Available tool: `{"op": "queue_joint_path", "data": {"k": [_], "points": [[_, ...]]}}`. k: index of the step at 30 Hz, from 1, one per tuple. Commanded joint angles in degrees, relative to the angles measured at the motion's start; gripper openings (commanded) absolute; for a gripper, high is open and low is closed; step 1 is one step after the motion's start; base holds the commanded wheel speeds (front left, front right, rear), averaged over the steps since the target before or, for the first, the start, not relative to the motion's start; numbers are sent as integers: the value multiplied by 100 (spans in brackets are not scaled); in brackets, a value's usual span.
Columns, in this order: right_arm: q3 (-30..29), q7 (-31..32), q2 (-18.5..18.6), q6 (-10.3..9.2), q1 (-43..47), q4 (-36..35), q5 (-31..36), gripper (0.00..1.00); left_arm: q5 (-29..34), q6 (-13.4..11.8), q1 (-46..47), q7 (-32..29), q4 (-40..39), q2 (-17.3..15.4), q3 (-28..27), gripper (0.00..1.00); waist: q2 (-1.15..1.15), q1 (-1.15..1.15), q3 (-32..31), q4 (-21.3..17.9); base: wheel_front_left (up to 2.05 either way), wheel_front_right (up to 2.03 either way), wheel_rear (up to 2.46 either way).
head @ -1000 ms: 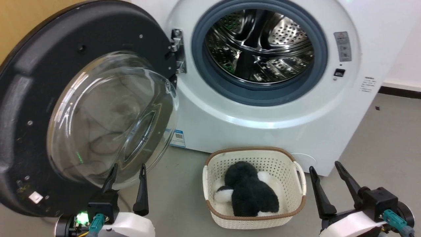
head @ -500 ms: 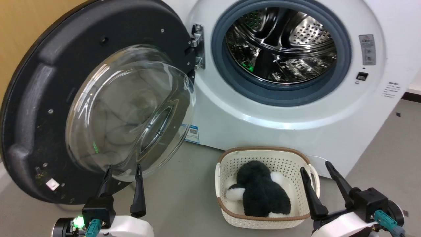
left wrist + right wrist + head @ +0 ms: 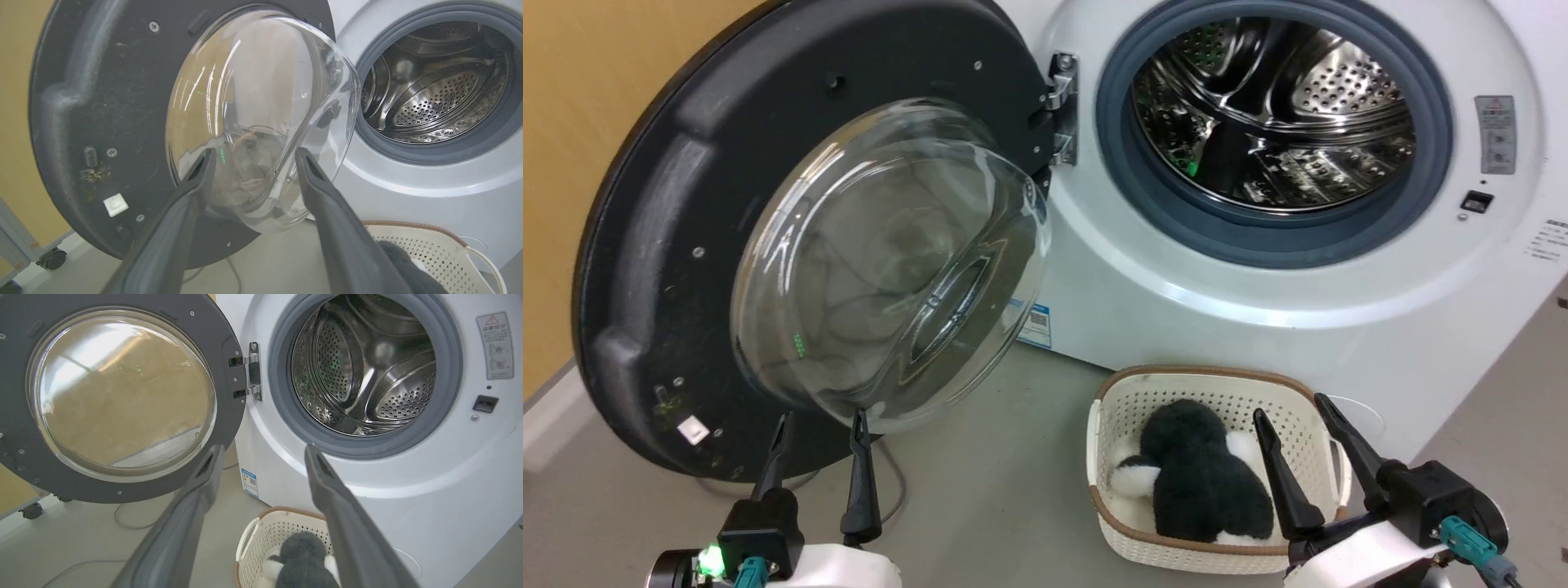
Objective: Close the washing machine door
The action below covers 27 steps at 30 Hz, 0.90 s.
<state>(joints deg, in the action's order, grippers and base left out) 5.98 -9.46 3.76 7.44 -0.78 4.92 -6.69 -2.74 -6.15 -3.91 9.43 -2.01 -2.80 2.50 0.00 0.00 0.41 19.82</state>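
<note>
Head cam has panned left vs 1 s ago: whole scene slid right in frame, so that's cam motion, not the things. Both grippers sit at about the same spots low in frame as before.

L to R now:
- Yellow wall (image 3: pixel 572 122) far left.
- washing machine door (image 3: pixel 686 204) is wide open, hung on metal hinge (image 3: pixel 1062 106) at left side of the opening, inner face toward me. Glass bowl (image 3: pixel 890 261) bulges out toward the cam.
- left gripper (image 3: pixel 821 418) at lower left, fingers up, jaws a moderate gap apart, nothing held. Tips line up w/ lower edge of bowl in head cam, and L wrist cam looks straight at the bowl between the fingers. Contact w/ glass: can't tell.
- Thin cable (image 3: pixel 894 482) on grey floor (image 3: pixel 996 490) below the door.
- washing machine (image 3: pixel 1258 327) right of door, blue sticker (image 3: pixel 1036 325) at its lower left corner. Grey gasket (image 3: pixel 1127 163) rings the steel drum (image 3: pixel 1274 114).
- Cream basket (image 3: pixel 1176 380) on floor just in front of washer, black/white plush toy (image 3: pixel 1201 482) inside.
- right gripper (image 3: pixel 1289 406) at lower right, jaws spread as wide as L, empty. Tips overlap basket's right side in head cam. R wrist cam looks at washer front, basket below the fingers.
</note>
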Motion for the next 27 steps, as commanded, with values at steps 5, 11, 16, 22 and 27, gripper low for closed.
{"op": "queue_joint_path", "data": {"k": [5, 11, 16, 22, 27], "points": [[81, -103, 46, 3, -138, 58, -88, 100, -52, -89, -106, 106, -63, -6, 13, 100, 0, 0, 29, 145, 0, 0, 0], [156, -175, 75, 3, -190, 124, -136, 100, -83, -160, -144, 178, -98, -6, 51, 100, 0, 0, 61, 301, 0, 0, 0], [214, -234, 87, 4, -242, 174, -181, 100, -101, -230, -183, 238, -138, -6, 57, 100, 0, 0, 78, 430, 0, 0, 0], [281, -306, 106, 4, -296, 223, -246, 100, -126, -276, -218, 309, -154, -7, 71, 100, 0, 0, 101, 586, 0, 0, 0], [324, -366, 103, 4, -321, 248, -300, 100, -130, -292, -229, 369, -146, -7, 62, 100, 0, 0, 122, 713, 0, 0, 0]]}}
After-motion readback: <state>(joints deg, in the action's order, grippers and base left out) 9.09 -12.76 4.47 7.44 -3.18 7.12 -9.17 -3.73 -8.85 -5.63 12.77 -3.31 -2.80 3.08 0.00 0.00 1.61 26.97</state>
